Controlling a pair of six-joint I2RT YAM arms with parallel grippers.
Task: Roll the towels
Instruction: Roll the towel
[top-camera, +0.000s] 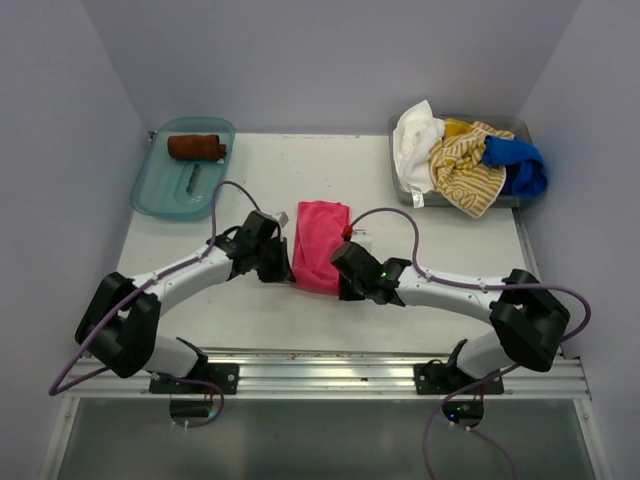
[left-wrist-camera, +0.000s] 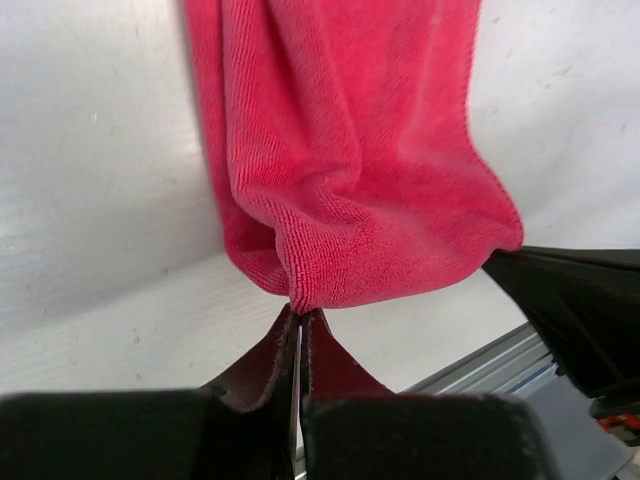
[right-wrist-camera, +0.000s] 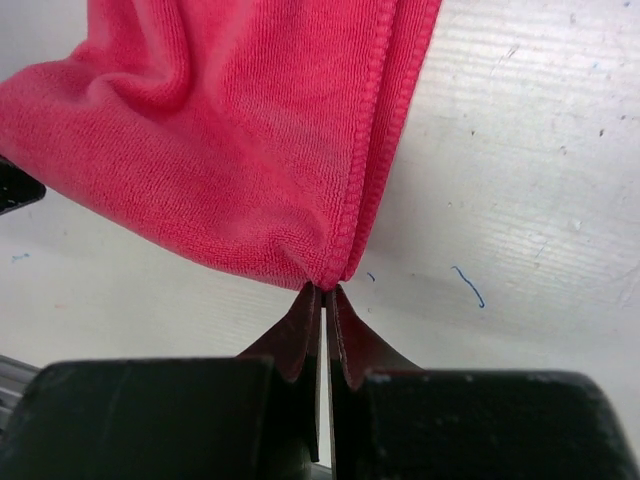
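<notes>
On pink towel (top-camera: 320, 245) corners: left tool (left-wrist-camera: 300, 316), right tool (right-wrist-camera: 327, 294) clamped.

Towel (top-camera: 320, 240) mid desk (top-camera: 440, 250), left hand (left-wrist-camera: 300, 312) and right hand (right-wrist-camera: 328, 288) at near corners. Roll (top-camera: 196, 147) in tray (top-camera: 150, 200) back left, pile (top-camera: 460, 165) in bin (top-camera: 400, 186) back right.

Table (top-camera: 250, 180) holds pink towel (top-camera: 319, 243) — teal tray (top-camera: 160, 197), grey bin (top-camera: 511, 124).

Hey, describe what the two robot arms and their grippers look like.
The left arm and right arm have white links and chunky black joints, with a purple cable looping along each. The right wrist shows a small green light. The left gripper and right gripper are black, their fingers tapering to thin dark reddish tips.
</notes>
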